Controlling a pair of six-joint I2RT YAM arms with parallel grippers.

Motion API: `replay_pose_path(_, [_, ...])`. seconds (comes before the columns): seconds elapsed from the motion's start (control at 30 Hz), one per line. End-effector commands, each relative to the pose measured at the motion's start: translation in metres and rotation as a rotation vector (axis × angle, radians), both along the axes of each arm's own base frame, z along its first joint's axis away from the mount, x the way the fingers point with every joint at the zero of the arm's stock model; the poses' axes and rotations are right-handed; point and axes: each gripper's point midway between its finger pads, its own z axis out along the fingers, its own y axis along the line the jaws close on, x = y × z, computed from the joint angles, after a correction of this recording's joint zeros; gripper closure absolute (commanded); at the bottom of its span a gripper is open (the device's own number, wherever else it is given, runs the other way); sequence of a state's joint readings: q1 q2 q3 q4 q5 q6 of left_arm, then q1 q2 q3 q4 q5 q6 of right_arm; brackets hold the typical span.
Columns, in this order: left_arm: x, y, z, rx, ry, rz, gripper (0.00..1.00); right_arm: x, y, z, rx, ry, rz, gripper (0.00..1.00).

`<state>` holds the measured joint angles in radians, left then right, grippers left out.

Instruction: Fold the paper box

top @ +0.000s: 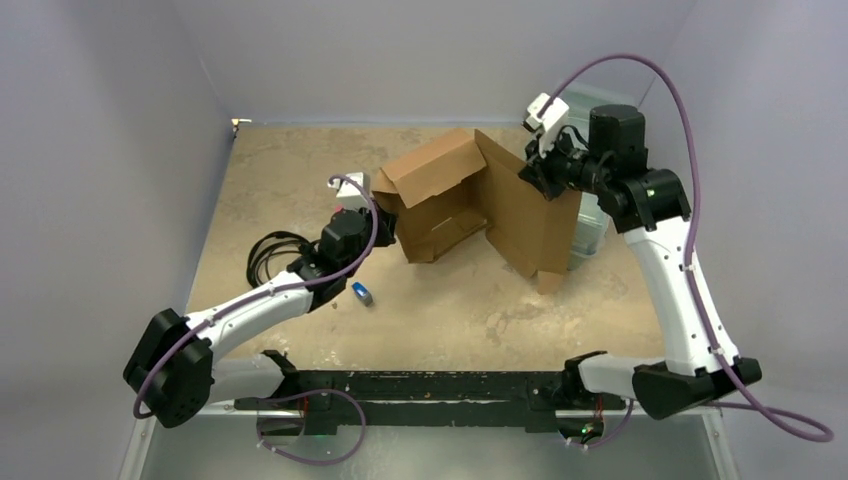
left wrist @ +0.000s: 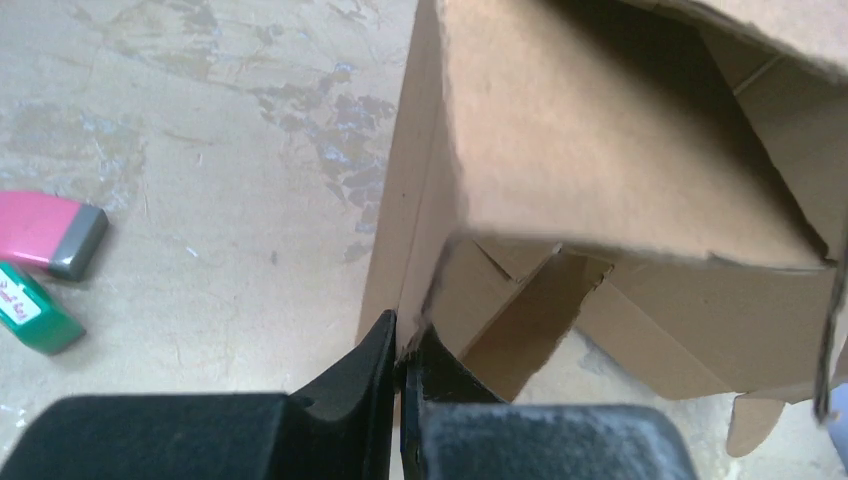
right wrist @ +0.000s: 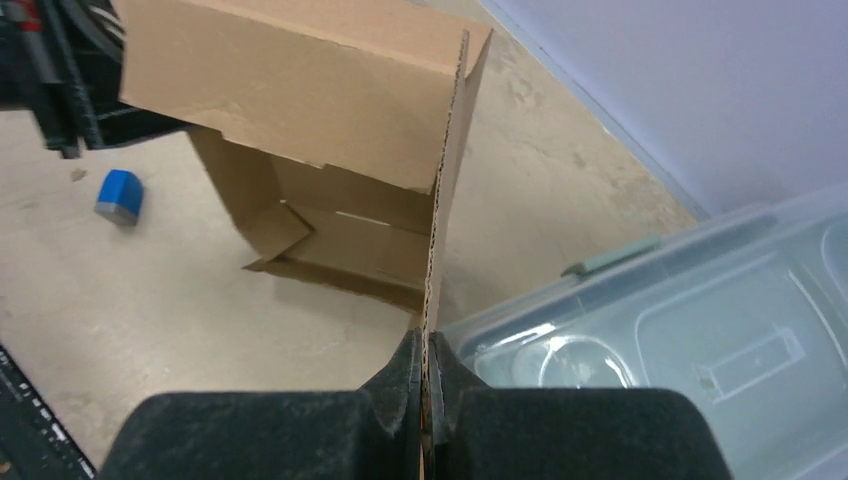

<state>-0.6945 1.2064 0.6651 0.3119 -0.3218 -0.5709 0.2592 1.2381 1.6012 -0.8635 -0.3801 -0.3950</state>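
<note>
Left tool (left wrist: 403, 345) clamped on left wall edge of paper box (top: 445, 195). Right tool (right wrist: 427, 352) clamped on its upright right panel, beside plastic bin (right wrist: 660, 340).

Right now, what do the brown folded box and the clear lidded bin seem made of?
Brown folded box: corrugated cardboard, matte; the cut edge shows fluting. Clear lidded bin: probably plastic, translucent and glossy, with moulded lid ridges.
</note>
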Motion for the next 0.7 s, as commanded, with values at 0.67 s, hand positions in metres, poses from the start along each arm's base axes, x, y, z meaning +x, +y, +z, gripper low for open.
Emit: replay_pose_path(0.67, [-0.007, -0.005, -0.025, -0.301, 0.417, 0.084, 1.00, 0.060, 0.082, -0.005, -0.113, 0.010, 0.089, 0.87])
